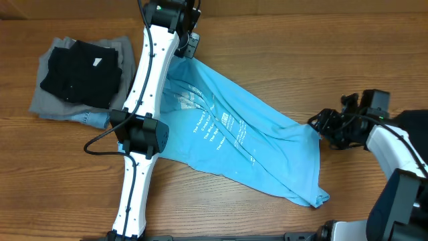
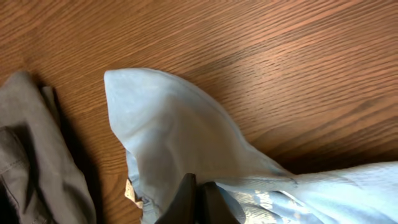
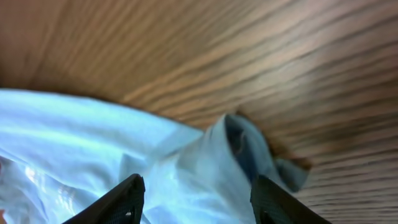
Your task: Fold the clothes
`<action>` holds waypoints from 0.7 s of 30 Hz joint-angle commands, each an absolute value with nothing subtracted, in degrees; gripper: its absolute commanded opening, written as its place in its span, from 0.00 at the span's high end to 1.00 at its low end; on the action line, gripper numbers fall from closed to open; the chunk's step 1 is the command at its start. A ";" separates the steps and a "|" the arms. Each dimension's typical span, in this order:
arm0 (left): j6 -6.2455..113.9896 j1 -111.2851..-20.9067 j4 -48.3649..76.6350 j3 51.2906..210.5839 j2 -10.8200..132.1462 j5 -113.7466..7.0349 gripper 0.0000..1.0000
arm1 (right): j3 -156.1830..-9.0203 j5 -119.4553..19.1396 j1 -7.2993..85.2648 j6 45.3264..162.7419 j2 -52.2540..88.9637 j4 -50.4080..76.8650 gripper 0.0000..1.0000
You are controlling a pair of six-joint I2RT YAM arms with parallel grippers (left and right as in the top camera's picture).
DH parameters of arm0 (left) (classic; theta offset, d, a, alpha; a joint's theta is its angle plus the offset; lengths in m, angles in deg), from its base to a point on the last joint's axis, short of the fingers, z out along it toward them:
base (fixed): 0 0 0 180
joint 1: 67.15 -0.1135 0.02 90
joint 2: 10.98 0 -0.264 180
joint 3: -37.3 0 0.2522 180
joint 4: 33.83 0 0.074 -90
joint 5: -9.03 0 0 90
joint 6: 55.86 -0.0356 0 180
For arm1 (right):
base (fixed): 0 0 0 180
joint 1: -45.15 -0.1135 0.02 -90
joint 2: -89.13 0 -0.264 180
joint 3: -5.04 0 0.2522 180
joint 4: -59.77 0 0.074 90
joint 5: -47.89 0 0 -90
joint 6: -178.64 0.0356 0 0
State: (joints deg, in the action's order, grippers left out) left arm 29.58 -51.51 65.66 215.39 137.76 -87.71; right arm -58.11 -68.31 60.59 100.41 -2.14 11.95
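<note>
The sky-blue shirt [image 1: 234, 140] lies rumpled in a diagonal band across the middle of the table [image 1: 301, 47], lettering up, running from near the far edge down toward the right edge. The stack of folded clothes [image 1: 80, 80] (black on grey, a little denim beneath) sits by the far left corner, near the shirt's upper end. The left pincer [image 2: 198, 200] is clamped tight on that upper end, with cloth bunched round its tips and a loose flap lying beyond it. The right pincer [image 3: 196, 196] stands partly open at the other end, toward the right edge; a raised ridge of cloth sits between its jaws but is not pinched. The step in hand looks to be taking both ends so the shirt can be stretched flat. To do it well, the right pincer should go deep enough over the ridge for a firm bite, ideally on a hem, since a single loose layer would likely slip. Both arms should then draw apart evenly and low over the table, so the twist along the middle opens out instead of roping up. Lifting high at the far edge risks dragging cloth onto the stack.
</note>
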 commanded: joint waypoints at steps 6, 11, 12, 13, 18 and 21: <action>30.32 -51.70 66.21 217.05 135.12 -85.38 0.96 | -56.32 -63.83 55.47 101.52 -2.51 13.81 0.86; 30.28 -51.70 67.41 217.05 135.12 -85.40 0.96 | -56.34 -56.09 56.15 106.02 -2.51 11.14 0.84; 30.28 -51.70 67.56 217.05 135.12 -85.40 0.96 | -56.36 -55.63 56.35 106.04 -2.51 11.23 0.66; 30.28 -51.70 67.63 217.05 135.12 -85.38 0.96 | -56.54 -55.76 56.70 106.04 -2.51 11.58 0.56; 30.28 -51.70 67.85 217.05 135.12 -85.40 0.96 | -57.85 -55.65 58.49 106.04 -2.51 12.34 0.49; 30.28 -51.70 67.76 217.05 135.12 -85.38 0.96 | -57.85 -56.27 59.50 106.02 -2.53 13.83 0.47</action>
